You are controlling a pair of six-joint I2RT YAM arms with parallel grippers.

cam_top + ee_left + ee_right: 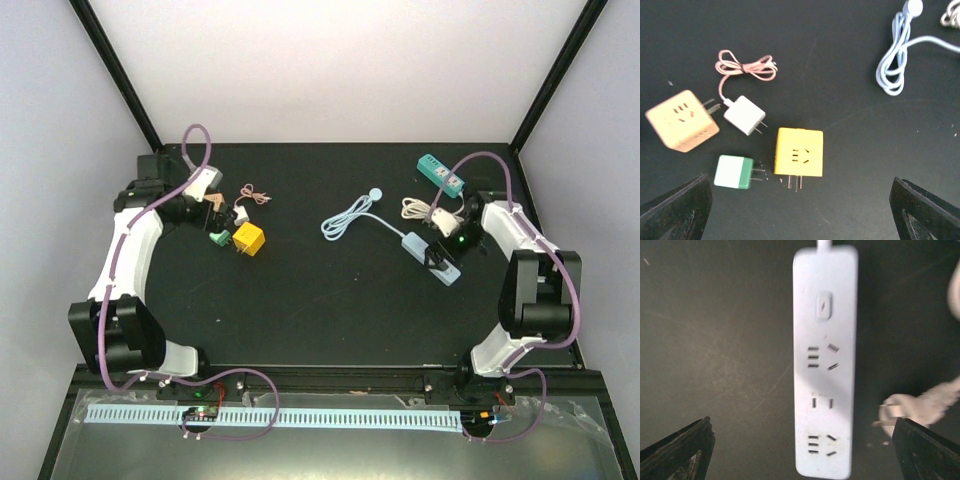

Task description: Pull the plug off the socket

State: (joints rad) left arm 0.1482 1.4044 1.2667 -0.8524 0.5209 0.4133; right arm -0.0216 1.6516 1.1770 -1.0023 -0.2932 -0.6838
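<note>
In the right wrist view a pale blue power strip (825, 360) lies flat under my open right gripper (801, 440); its sockets are all empty. A white plug (897, 412) with a white cord lies on the table just right of the strip, prongs pointing towards it, apart from it. In the top view the strip (428, 256) sits under my right gripper (441, 252). My left gripper (799, 200) is open and empty, above a yellow cube socket (798, 152) with bare prongs, a green-and-white plug (733, 171), a white charger (744, 114) and a tan cube socket (682, 120), all separate.
A coiled pale blue cord (345, 220) lies mid-table. A teal power strip (440, 172) lies at the back right beside the coiled white cord (418, 208). The white charger's pink cord (745, 66) is bundled behind it. The black frame posts stand at the back corners.
</note>
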